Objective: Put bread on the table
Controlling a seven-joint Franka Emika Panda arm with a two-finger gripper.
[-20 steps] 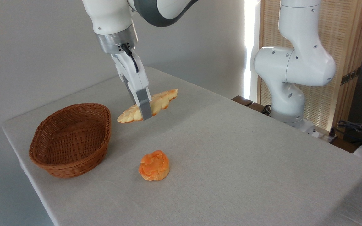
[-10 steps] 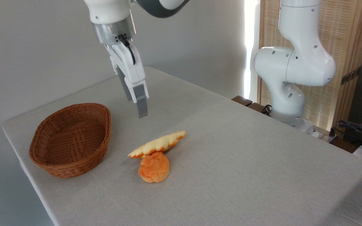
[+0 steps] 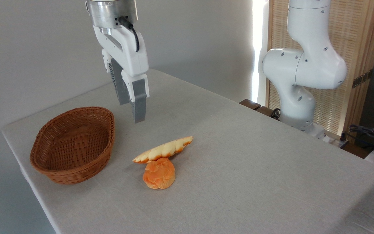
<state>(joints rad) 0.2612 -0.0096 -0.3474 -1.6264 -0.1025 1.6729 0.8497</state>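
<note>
Now our tool (image 3: 131, 109) hangs released above the tabletop (image 3: 239, 156), bread (image 3: 163, 150) lying propped on the bun (image 3: 158, 173), basket (image 3: 73, 143) empty.

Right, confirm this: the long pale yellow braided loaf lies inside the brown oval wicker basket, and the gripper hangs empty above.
Not quite. The camera view shows the long pale yellow braided loaf on the grey-beige cloth table, against the round orange knotted bun; the brown oval wicker basket is empty. The gripper does hang empty.

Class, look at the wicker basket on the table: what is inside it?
The wicker basket shows only bare woven floor and far wall. Its near wall hides the closest strip of floor. The bread and orange bun lie outside, on the table.
</note>
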